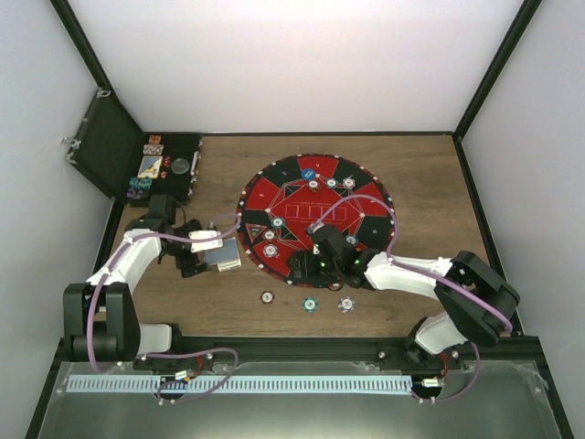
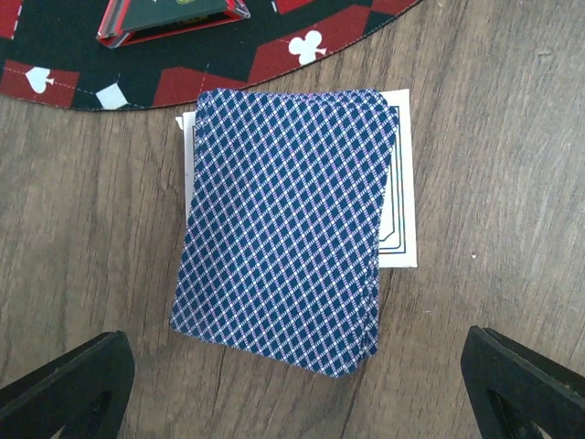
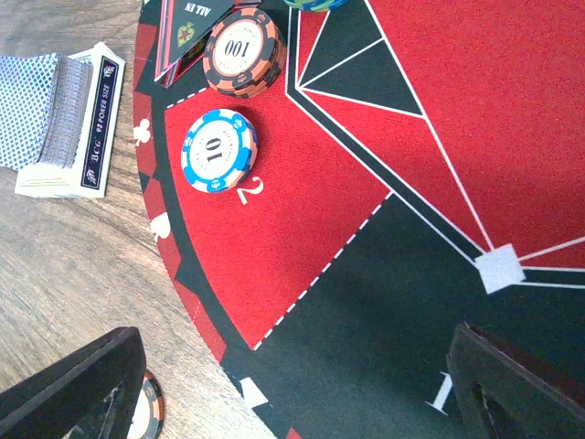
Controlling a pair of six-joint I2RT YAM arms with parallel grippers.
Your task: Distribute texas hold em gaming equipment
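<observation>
Left gripper (image 2: 294, 357) hangs wide-jawed directly over the blue-backed card deck (image 2: 288, 219).

Top external: high over the near edge, looking steeply down on the whole table (image 1: 430, 183), round mat (image 1: 292, 197) about centre. Left wrist: close, straight down on the blue-backed deck (image 2: 288, 229), mat rim at 12 o'clock. Right wrist: close and low over the mat's rim — same deck at 10 o'clock, shared with the left wrist view.

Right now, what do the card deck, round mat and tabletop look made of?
Card deck: probably coated paper, thin stacked edges, printed blue lattice.
Round mat: felt-like fabric, matte fuzzy weave.
Tabletop: wood or wood-look laminate, grain lines, matte.
</observation>
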